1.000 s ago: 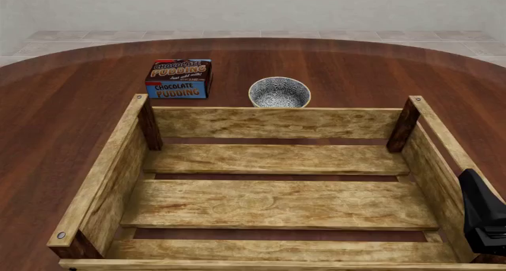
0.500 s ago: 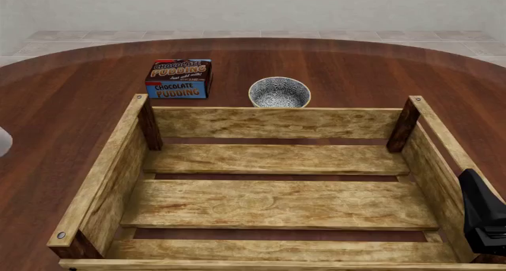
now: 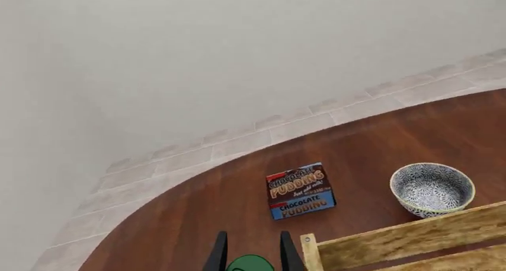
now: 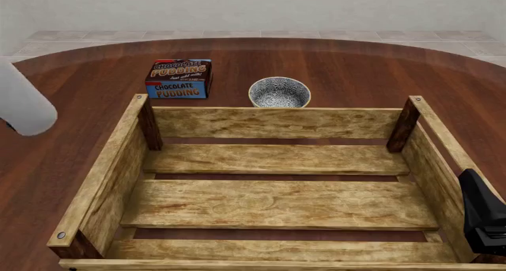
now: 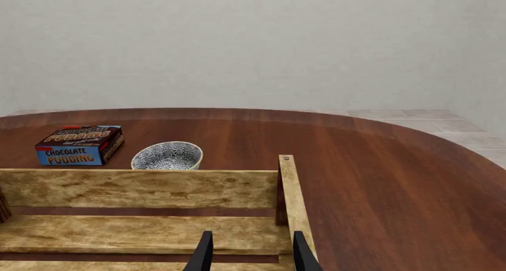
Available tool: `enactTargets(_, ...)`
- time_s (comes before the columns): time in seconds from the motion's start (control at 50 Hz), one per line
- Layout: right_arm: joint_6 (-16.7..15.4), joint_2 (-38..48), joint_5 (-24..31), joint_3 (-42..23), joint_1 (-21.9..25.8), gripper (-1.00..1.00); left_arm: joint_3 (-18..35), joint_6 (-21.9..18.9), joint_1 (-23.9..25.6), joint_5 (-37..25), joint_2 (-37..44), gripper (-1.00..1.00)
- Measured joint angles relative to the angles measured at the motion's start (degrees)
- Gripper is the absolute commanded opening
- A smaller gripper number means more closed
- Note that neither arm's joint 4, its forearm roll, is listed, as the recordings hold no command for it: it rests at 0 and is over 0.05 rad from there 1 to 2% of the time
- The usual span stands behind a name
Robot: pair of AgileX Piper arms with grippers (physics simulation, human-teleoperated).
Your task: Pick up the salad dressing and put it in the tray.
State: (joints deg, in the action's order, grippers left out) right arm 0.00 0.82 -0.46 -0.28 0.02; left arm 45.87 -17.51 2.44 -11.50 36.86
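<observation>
The salad dressing shows in the left wrist view as a dark green cap (image 3: 250, 264) between the two dark fingertips of my left gripper (image 3: 251, 260), which is shut on it. In the front view a pale whitish rounded body (image 4: 28, 108), which looks like the bottle, comes in at the left edge, left of the tray and above the table. The tray (image 4: 276, 123) is a large light wooden crate in the middle, with nothing in it; it also shows in the left wrist view (image 3: 411, 235) and the right wrist view (image 5: 142, 188). My right gripper (image 4: 484, 223) (image 5: 251, 253) is open and empty over the tray's right side.
A blue-and-red chocolate pudding box (image 4: 179, 78) (image 3: 300, 191) (image 5: 79, 144) lies behind the tray's far left corner. A small round speckled bowl (image 4: 279, 92) (image 3: 432, 188) (image 5: 167, 156) stands just behind the tray's far wall. The brown round table (image 4: 79, 164) ends at a tiled floor.
The pale body has come into the front view from the left edge and moved right toward the tray. The right gripper has not moved.
</observation>
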Motion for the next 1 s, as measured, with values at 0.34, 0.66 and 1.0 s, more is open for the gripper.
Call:
enactTargets(0.34, 0.0, 0.0, 0.0, 0.0, 0.0, 1.0, 2.1, -0.7, 9.3, 3.3, 5.8, -1.0)
enactTargets(0.66, 0.0, 0.0, 0.0, 0.0, 0.0, 1.0, 4.2, -1.3, 17.9, 6.6, 11.8, -1.0)
enactTargets(1.0, 0.0, 0.0, 0.0, 0.0, 0.0, 1.0, 4.9, -1.0, 26.2, 11.3, 18.3, -1.0)
